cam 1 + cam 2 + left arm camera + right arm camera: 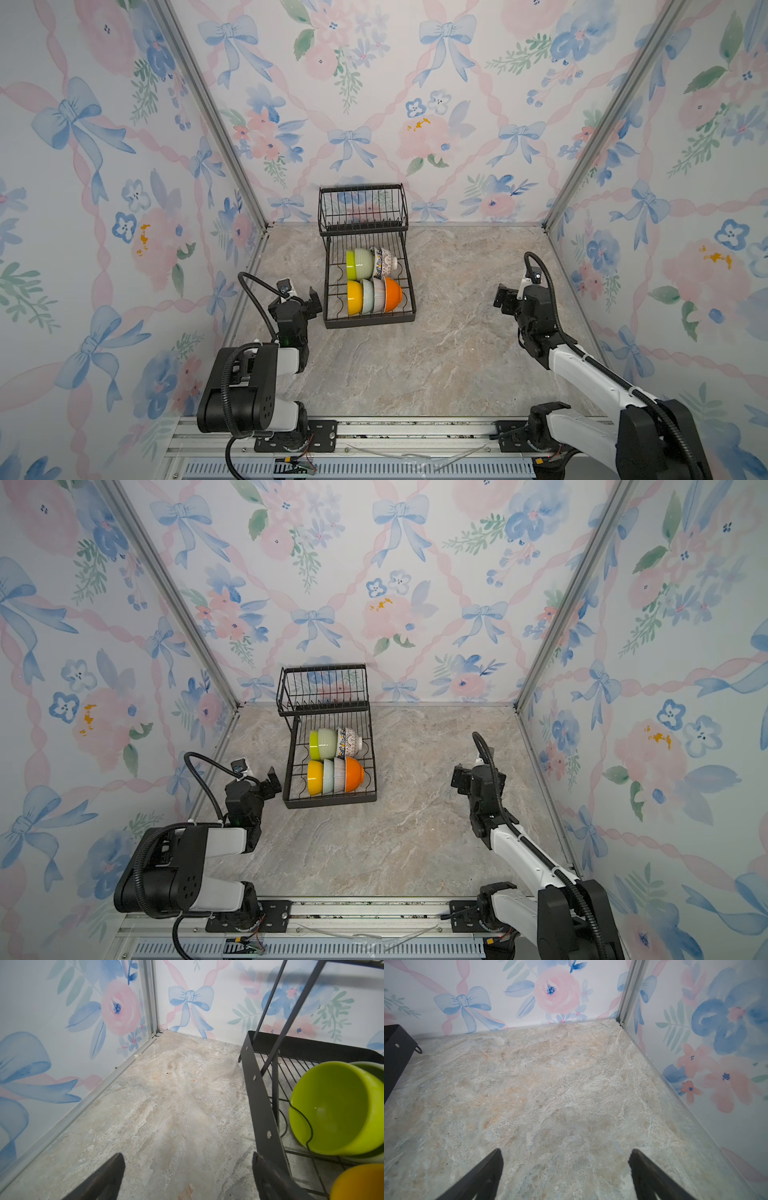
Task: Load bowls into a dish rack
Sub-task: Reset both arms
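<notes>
The bowls (363, 264) stand on edge in two rows inside the black wire dish rack (370, 321); left fingers (104, 1178) and right fingers (483, 1176) hang spread, empty, over the marbled surface (436, 353)

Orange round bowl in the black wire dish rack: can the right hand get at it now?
Probably yes. The orange round bowl sits outermost on that arm's side, the right hand is open, and only bare marble-look table and the low rim of the black wire dish rack lie between.
</notes>
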### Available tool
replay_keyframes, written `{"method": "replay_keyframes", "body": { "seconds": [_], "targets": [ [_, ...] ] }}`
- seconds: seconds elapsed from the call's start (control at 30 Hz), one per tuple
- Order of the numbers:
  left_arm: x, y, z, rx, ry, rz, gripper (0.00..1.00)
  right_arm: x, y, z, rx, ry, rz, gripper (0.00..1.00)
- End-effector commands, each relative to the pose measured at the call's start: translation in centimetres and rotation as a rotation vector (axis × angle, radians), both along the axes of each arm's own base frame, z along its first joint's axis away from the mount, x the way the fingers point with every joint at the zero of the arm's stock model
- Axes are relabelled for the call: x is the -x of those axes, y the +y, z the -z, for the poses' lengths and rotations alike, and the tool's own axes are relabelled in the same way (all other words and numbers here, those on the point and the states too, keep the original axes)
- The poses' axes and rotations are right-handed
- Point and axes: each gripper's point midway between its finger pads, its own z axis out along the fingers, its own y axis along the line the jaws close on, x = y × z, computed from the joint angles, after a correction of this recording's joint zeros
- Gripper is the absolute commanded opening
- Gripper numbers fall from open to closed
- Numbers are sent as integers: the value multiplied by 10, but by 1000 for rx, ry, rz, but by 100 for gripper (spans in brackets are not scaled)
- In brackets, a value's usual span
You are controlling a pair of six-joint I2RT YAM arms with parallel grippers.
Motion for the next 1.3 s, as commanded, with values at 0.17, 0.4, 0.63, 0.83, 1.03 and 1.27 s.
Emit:
{"method": "replay_keyframes", "body": {
  "seconds": [0.17,0.4,0.63,0.83,1.03,1.27],
  "targets": [
    [-9,-25,3,-82,-30,125,98,-5,-22,12,20,-90,52,96],
    [-8,-24,4,-81,-27,110,98,-22,-28,25,68,-76,71,96],
    [-8,-24,4,-83,-26,108,98,-34,-26,42,60,-62,40,96],
    [-12,-35,6,-112,-10,158,98,-41,-13,53,74,-78,-30,96],
    [-13,-40,7,-121,-5,190,98,-41,-12,53,80,-62,-29,96],
    [-13,-41,7,-122,-4,190,98,-41,-13,53,80,-61,-29,96]
  ]
}}
